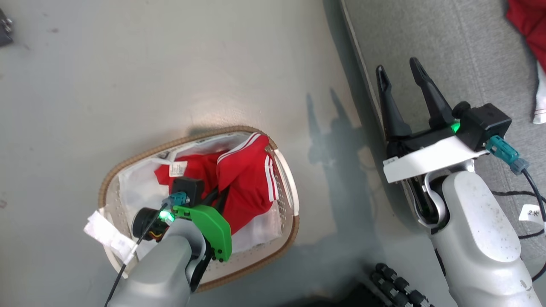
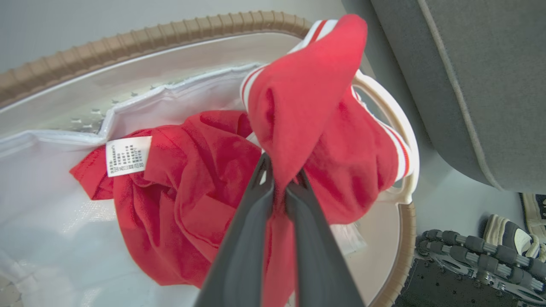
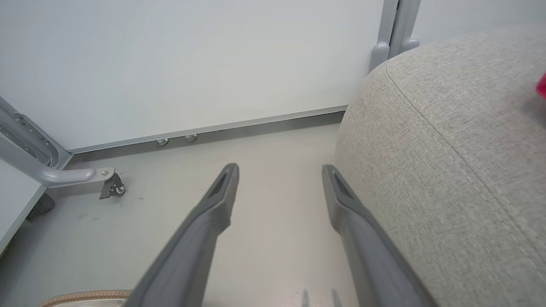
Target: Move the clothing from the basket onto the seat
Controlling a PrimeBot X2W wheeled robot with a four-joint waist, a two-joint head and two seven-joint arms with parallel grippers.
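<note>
Red clothing [image 1: 243, 179] with white stripes lies in the oval white basket [image 1: 281, 238] on the floor. My left gripper [image 2: 279, 177] reaches into the basket, shut on a fold of the red clothing [image 2: 303, 102], which rises over the fingertips. The rest of the same garment, with a white label [image 2: 128, 155], lies crumpled on the white liner. My right gripper [image 1: 401, 74] hangs open and holds nothing, over the edge of the grey seat [image 1: 460, 55]. The seat [image 3: 460, 149] sits right of its fingers. Another red garment [image 1: 529, 25] lies on the seat at the far right.
The basket's brown woven rim [image 2: 140, 36] stands close to the seat's corner [image 2: 469, 85]. A white wall panel with a metal frame and caster [image 3: 111, 185] stands beyond the floor. The robot's dark wheeled base [image 1: 396, 285] shows at the bottom. A black cable [image 1: 533, 187] trails over the seat.
</note>
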